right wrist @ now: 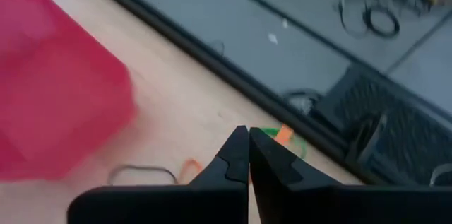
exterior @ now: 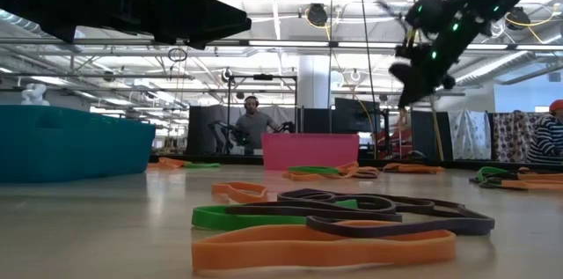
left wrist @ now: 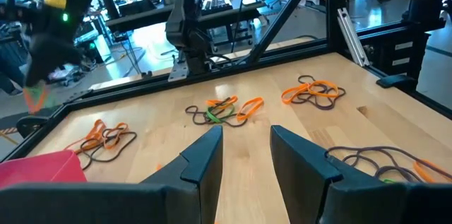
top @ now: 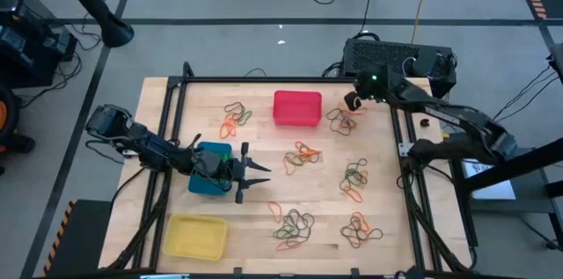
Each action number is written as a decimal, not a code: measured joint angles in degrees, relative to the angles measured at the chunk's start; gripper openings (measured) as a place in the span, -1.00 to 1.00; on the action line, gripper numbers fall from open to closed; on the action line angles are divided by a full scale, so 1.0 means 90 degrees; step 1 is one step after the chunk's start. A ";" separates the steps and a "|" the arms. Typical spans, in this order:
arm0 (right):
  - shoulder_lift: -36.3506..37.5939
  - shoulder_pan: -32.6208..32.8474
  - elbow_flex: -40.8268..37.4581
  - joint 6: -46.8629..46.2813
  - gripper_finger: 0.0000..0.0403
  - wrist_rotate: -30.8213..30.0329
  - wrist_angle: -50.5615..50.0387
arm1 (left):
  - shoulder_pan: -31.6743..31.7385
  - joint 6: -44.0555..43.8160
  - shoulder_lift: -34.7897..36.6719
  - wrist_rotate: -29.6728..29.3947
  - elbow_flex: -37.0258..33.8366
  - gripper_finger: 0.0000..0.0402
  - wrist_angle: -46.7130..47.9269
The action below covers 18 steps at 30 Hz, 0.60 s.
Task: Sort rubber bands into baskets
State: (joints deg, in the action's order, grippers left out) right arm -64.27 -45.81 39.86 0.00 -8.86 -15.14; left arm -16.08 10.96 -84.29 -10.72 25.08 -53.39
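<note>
Up near the table's far edge, the right gripper (top: 352,101) has its fingers pressed together, with an orange and a green rubber band held between them; it sits just right of the red basket (top: 296,107), over a small cluster of rubber bands (top: 341,120). The left gripper (top: 264,176) rests with fingers parted and empty, pointing out from above the blue basket (top: 209,182). Further bands lie in loose heaps across the wooden table (top: 264,143), and the yellow basket (top: 195,235) stands at the near left corner.

Orange, green and dark rubber bands (top: 303,157) lie clustered around 3 upright baskets (top: 296,108)
</note>
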 joint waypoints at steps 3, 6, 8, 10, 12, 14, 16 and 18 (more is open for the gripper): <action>0.0475 0.0202 0.0000 -0.0044 -1.00 -0.0121 0.0000 | 0.0000 0.0002 0.0000 0.0000 0.0000 -0.37 0.0000; 0.0786 0.0379 -0.0026 -0.0188 -1.00 -0.0123 0.0051 | 0.0000 0.0000 0.0000 0.0000 0.0000 -0.37 0.0000; 0.0956 0.0488 -0.0113 -0.0283 -1.00 -0.0189 0.0044 | 0.0000 0.0000 0.0000 0.0000 0.0000 -0.37 0.0000; 0.1024 0.0579 -0.0182 -0.0283 -1.00 -0.0334 0.0049 | 0.0000 0.0000 0.0000 0.0000 0.0000 -0.37 0.0000; 0.1076 0.0688 -0.0295 -0.0219 -1.00 -0.0951 -0.0044 | -0.0002 -0.0003 0.0000 0.0000 0.0000 -0.37 -0.0002; 0.1074 0.0749 -0.0430 0.0153 -1.00 -0.0947 0.0106 | -0.0002 -0.0010 0.0000 0.0000 0.0000 -0.37 -0.0002; 0.1114 0.0812 -0.0619 0.0392 -1.00 -0.0594 0.0365 | -0.0002 -0.0012 0.0000 0.0000 0.0002 -0.37 -0.0021; 0.1125 0.0837 -0.0730 0.0278 -1.00 -0.0399 0.0685 | -0.0002 -0.0016 0.0001 0.0000 0.0002 -0.37 -0.0018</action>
State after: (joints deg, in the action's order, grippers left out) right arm -54.15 -38.28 33.28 2.50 -12.45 -8.97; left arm -16.09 10.82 -84.28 -10.72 25.10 -53.55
